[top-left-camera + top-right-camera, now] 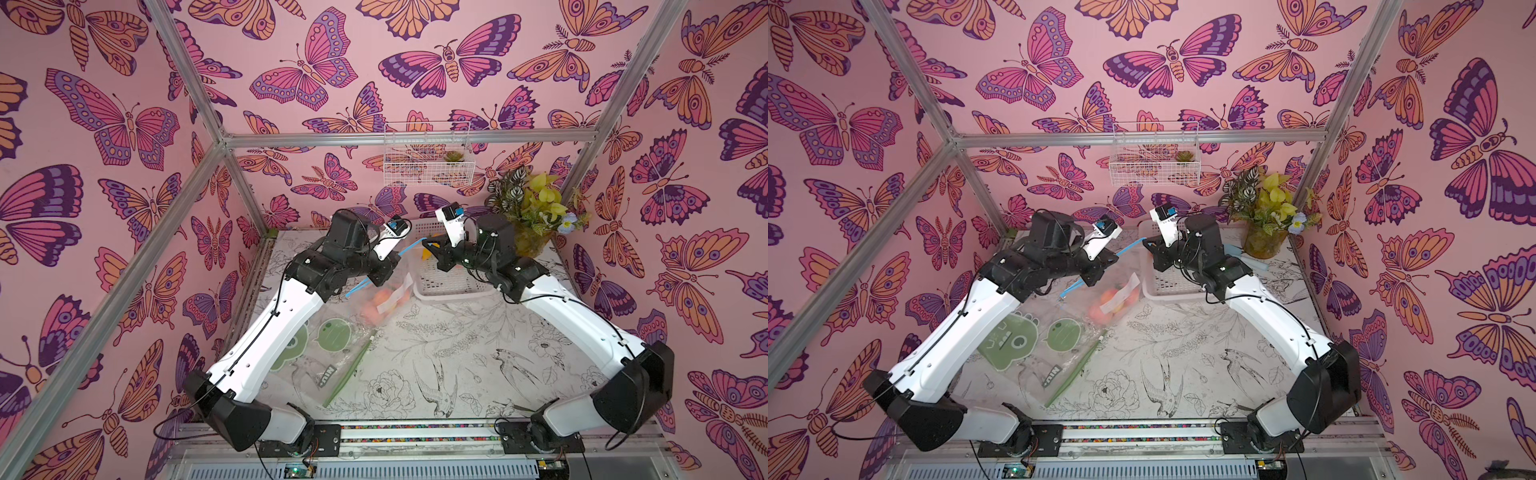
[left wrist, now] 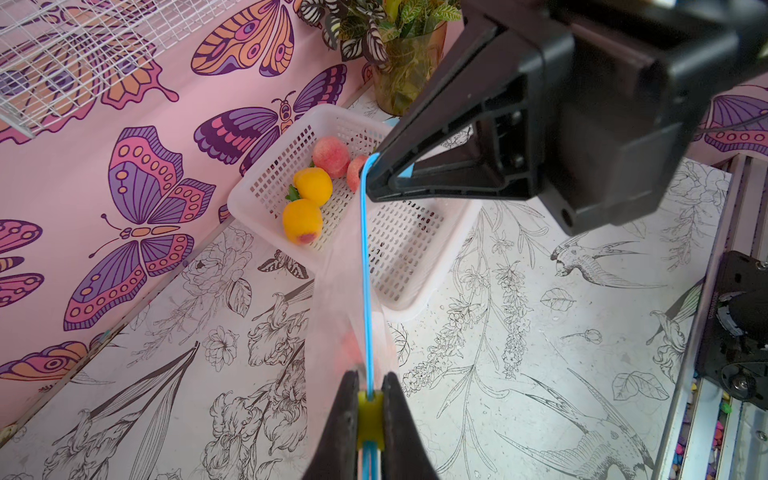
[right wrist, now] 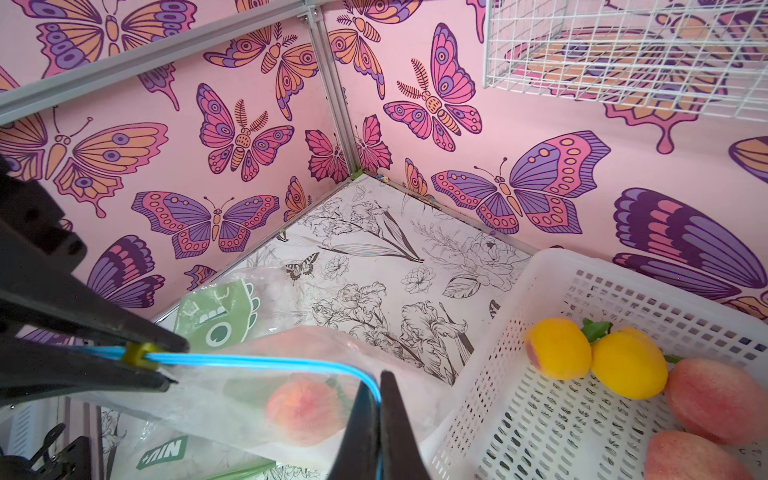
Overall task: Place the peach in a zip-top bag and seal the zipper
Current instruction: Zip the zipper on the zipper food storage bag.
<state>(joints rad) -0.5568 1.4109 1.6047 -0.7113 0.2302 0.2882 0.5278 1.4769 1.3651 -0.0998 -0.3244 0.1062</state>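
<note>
Pinching the blue zipper (image 2: 365,270) from both ends, the two arms hold the zip-top bag (image 3: 232,395) off the table (image 1: 478,353), toward the far middle of the scene. The left gripper (image 2: 369,388) is closed narrow around the yellow slider (image 2: 369,415) on the strip. The right gripper (image 3: 380,399) is clamped tight on the zipper where it bends down at the bag's corner. Between the two grippers the zipper runs as one taut blue line.

The peach (image 3: 299,409) sits inside the clear bag, hanging below the zipper, and in a top view it shows behind a white label (image 1: 395,297).

Just right of the bag stands a white basket (image 3: 540,282) holding two yellow fruits (image 3: 627,361) and some pink peaches (image 3: 715,399). A second bag (image 1: 332,345) with a green print lies flat on the table, near and left of the held one. A potted plant (image 1: 532,212) stands in the far right corner.
</note>
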